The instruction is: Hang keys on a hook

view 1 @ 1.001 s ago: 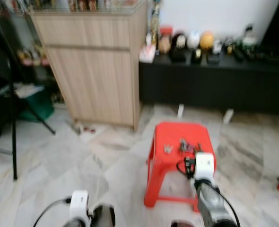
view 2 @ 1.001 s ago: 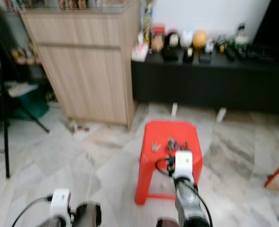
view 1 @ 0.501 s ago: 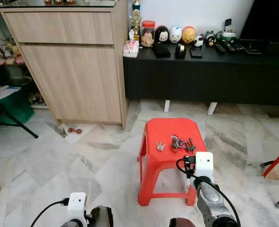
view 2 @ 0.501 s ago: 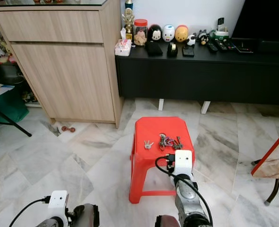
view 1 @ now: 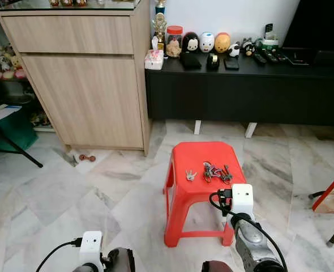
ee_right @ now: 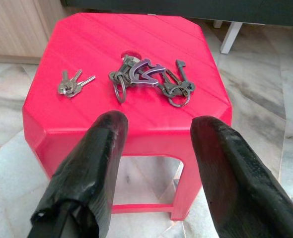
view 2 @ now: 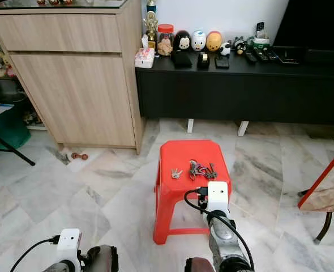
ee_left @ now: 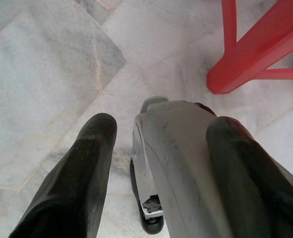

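Observation:
A red plastic stool (view 1: 196, 157) stands on the marble floor before me. On its seat lie a large bunch of keys with a carabiner (ee_right: 147, 77) and a small set of keys (ee_right: 72, 84) beside it. My right gripper (ee_right: 156, 153) is open, just short of the stool's near edge and slightly above the seat, nothing between its fingers. The right arm (view 1: 243, 226) reaches forward toward the stool. My left gripper (ee_left: 161, 148) is open, hanging low over the floor beside the stool's leg (ee_left: 256, 54).
A tall wooden cabinet (view 1: 82, 73) stands at the back left. A low black TV console (view 1: 252, 85) with figurines and remotes runs along the back wall. A small brown object (view 1: 86, 158) lies on the floor by the cabinet. A chair leg (view 1: 331, 198) shows at the right edge.
The camera has steadied from a blurred view and shifted slightly; the stool and keys look about as far away as before. The keys lie where they were. The right arm stays pointed at the stool.

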`<state>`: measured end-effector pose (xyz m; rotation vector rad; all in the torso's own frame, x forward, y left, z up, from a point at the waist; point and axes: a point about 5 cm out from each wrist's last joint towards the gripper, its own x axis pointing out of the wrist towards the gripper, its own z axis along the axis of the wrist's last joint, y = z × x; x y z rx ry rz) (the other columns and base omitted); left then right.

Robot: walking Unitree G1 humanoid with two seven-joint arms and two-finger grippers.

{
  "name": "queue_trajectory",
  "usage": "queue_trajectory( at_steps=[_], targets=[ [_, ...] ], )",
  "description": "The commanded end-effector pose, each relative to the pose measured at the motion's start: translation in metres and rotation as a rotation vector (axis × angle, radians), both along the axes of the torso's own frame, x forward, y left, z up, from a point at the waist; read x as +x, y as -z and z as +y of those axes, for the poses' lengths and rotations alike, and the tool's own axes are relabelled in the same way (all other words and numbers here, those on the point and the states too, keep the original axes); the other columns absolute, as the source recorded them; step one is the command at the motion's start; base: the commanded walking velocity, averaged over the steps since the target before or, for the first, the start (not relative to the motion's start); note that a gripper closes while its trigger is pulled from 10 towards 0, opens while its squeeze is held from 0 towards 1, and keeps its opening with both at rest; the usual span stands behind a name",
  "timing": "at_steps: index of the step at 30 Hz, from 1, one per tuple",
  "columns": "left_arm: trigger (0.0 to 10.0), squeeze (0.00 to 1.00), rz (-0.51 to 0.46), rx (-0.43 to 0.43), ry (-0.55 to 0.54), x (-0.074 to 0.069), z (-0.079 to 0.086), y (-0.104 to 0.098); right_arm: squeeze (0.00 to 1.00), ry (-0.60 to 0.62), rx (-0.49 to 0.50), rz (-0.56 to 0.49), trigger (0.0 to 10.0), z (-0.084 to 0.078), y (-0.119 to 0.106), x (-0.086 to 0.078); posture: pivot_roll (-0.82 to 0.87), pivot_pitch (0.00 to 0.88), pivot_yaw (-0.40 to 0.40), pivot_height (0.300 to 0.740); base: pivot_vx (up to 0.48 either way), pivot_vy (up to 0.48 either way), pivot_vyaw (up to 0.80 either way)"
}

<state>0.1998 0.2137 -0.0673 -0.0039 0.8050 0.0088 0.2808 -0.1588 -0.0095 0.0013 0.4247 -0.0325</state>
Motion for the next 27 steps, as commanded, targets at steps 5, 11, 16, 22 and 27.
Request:
queue_trajectory(
  at_steps=[5,11,16,22,27],
  targets=[
    [10.0,0.00,0.054,0.001,0.007,-0.0089,-0.0006,0.0059,0.00,0.000,0.004,0.008,10.0,0.0006,-0.0012,0.0027,-0.02,0.000,-0.045,0.618,0.293,0.000,0.00],
    [10.0,0.00,0.049,0.001,0.009,-0.0077,-0.0010,0.0053,0.00,-0.001,0.005,0.012,10.0,0.0009,-0.0009,0.0028,-0.02,0.000,-0.046,0.618,0.297,0.000,0.00],
    [10.0,0.00,0.046,0.001,0.011,-0.0071,-0.0014,0.0050,0.00,0.004,0.005,0.021,10.0,-0.0001,0.0008,0.0013,-0.02,0.000,-0.045,0.618,0.299,0.000,0.00],
    [10.0,0.00,0.045,0.006,0.009,-0.0062,-0.0008,0.0045,0.00,-0.023,0.013,0.038,10.0,0.0022,0.0038,-0.0012,-0.02,0.000,-0.045,0.618,0.097,0.000,0.00],
    [10.0,0.00,0.048,0.003,0.008,-0.0071,-0.0011,0.0050,0.00,-0.057,-0.010,0.056,10.0,0.0031,0.0070,-0.0044,-0.02,0.000,-0.046,0.618,0.000,0.000,0.00]
  ],
)
